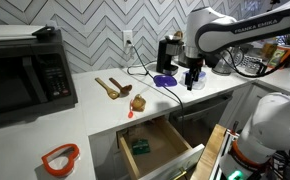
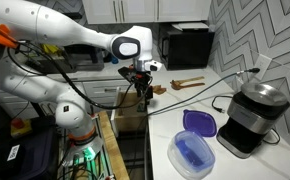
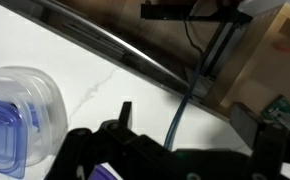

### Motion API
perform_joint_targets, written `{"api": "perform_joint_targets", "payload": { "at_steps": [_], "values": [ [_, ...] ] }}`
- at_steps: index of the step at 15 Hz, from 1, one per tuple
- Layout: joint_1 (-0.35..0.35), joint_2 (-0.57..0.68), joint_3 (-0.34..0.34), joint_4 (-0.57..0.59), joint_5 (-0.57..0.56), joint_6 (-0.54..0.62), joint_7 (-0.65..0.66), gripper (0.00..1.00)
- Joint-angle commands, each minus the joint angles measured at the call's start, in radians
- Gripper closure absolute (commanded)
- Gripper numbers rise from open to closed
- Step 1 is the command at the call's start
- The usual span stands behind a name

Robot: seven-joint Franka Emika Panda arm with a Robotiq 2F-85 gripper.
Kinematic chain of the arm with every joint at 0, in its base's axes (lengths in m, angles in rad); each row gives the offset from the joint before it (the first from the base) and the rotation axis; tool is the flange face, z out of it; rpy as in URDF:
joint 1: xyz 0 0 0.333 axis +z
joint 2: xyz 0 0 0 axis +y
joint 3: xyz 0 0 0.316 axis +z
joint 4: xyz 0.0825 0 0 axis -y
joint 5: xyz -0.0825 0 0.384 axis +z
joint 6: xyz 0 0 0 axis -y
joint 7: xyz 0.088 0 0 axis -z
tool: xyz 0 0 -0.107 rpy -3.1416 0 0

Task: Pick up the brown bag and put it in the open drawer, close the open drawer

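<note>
The small brown bag point(image 1: 138, 102) sits on the white counter just behind the open wooden drawer point(image 1: 155, 146). It also shows in an exterior view point(image 2: 158, 91), partly behind the gripper. My gripper point(image 1: 193, 82) hangs above the counter's front edge, to the right of the bag and the drawer, near a purple lid point(image 1: 166, 79). In the wrist view the gripper point(image 3: 190, 122) is open and empty, with only counter and a cable between its fingers. The drawer point(image 3: 277, 55) shows at the right, holding a green item point(image 3: 285, 108).
A microwave point(image 1: 25, 70) stands at the left. Wooden spoons point(image 1: 113, 87) lie by the bag. A coffee machine point(image 2: 247, 115) with a cable, a purple lid point(image 2: 198, 123) and a clear blue container point(image 2: 193, 155) sit on the counter. A red ring point(image 1: 60, 157) lies at the front.
</note>
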Motion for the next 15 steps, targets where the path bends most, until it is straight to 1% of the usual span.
{"api": "perform_joint_targets", "payload": {
  "at_steps": [1, 4, 5, 6, 9, 11, 13, 15],
  "values": [
    [0.003, 0.0, -0.007, 0.002, -0.002, -0.003, 0.002, 0.0],
    [0.002, 0.0, -0.008, 0.002, -0.002, -0.003, 0.003, 0.0],
    [0.016, 0.005, -0.012, 0.001, 0.021, 0.011, -0.003, 0.0],
    [0.05, 0.017, -0.02, 0.006, 0.091, 0.028, -0.005, 0.0],
    [0.106, 0.047, -0.002, 0.01, 0.229, 0.066, 0.01, 0.0],
    [0.144, 0.071, 0.012, 0.007, 0.31, 0.126, 0.008, 0.0],
    [0.167, 0.109, 0.033, 0.004, 0.359, 0.212, 0.014, 0.0],
    [0.193, 0.149, 0.039, -0.01, 0.423, 0.356, 0.007, 0.0]
  ]
}}
